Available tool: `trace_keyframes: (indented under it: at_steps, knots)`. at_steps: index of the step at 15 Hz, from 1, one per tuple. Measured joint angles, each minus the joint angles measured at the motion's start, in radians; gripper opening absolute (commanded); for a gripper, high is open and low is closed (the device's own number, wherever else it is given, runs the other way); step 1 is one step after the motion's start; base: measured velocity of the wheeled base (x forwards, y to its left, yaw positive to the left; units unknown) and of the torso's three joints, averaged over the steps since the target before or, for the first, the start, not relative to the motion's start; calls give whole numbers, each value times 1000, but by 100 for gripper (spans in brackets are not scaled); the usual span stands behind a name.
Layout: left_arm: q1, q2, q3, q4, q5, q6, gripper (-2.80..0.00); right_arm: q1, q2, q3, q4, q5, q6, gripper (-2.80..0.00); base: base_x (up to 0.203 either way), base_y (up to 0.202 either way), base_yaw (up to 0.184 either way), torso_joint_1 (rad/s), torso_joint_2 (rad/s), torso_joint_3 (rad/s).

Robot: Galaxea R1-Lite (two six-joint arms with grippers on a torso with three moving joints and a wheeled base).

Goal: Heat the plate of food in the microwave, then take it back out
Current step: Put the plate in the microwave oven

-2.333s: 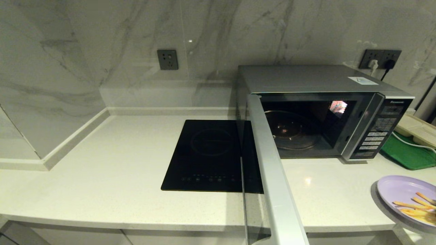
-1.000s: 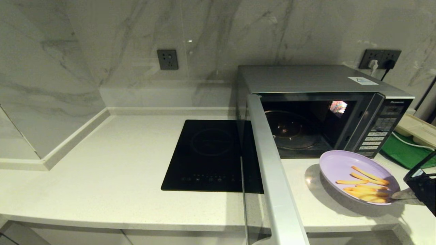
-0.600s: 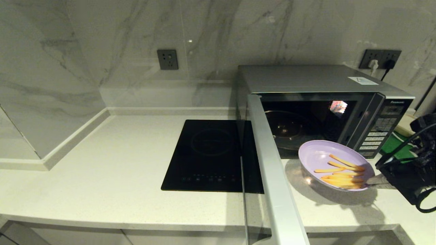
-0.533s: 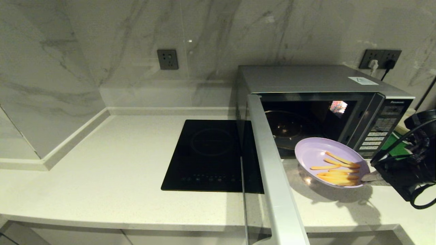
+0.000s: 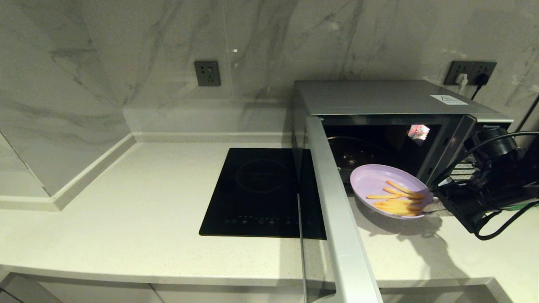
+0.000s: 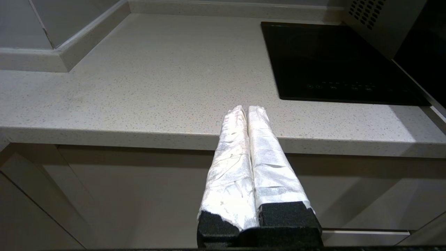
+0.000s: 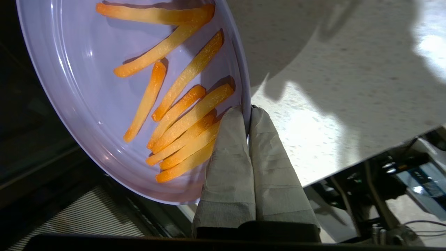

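The pale lilac plate of food (image 5: 377, 182) with yellow-orange sticks hangs above the counter, just in front of the microwave's open cavity. My right gripper (image 5: 430, 207) is shut on the plate's right rim; in the right wrist view its taped fingers (image 7: 226, 153) pinch the plate (image 7: 76, 69) at its edge. The silver microwave (image 5: 379, 99) stands at the back right, its door (image 5: 332, 202) swung wide toward me. My left gripper (image 6: 246, 108) is shut on nothing, parked above counter height before the counter's front edge, out of the head view.
A black induction cooktop (image 5: 257, 191) lies left of the open door. A green tray (image 5: 520, 206) sits right of the microwave, mostly hidden by my right arm. Wall sockets (image 5: 469, 72) with a plugged cable are behind. Bare counter (image 5: 147, 198) spreads to the left.
My right gripper has carried the plate from the counter's right edge leftward, up and back, to the mouth of the microwave. The left arm has not moved.
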Motion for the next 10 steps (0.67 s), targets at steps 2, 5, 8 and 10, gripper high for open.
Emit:
trace_keyframes:
  at_steps: [2, 5, 8, 10]
  knots:
    - [0, 0, 0, 0, 0, 0, -280, 30, 16, -37, 1, -1, 41, -280, 0, 0, 0, 0, 0, 0]
    - [0, 0, 0, 0, 0, 0, -280, 76, 46, -92, 24, -2, 83, -280, 0, 0, 0, 0, 0, 0]
    - [0, 0, 0, 0, 0, 0, -280, 92, 82, -134, 32, -26, 95, -280, 0, 0, 0, 0, 0, 0]
    - [0, 0, 0, 0, 0, 0, -280, 95, 101, -157, 32, -30, 95, -280, 0, 0, 0, 0, 0, 0]
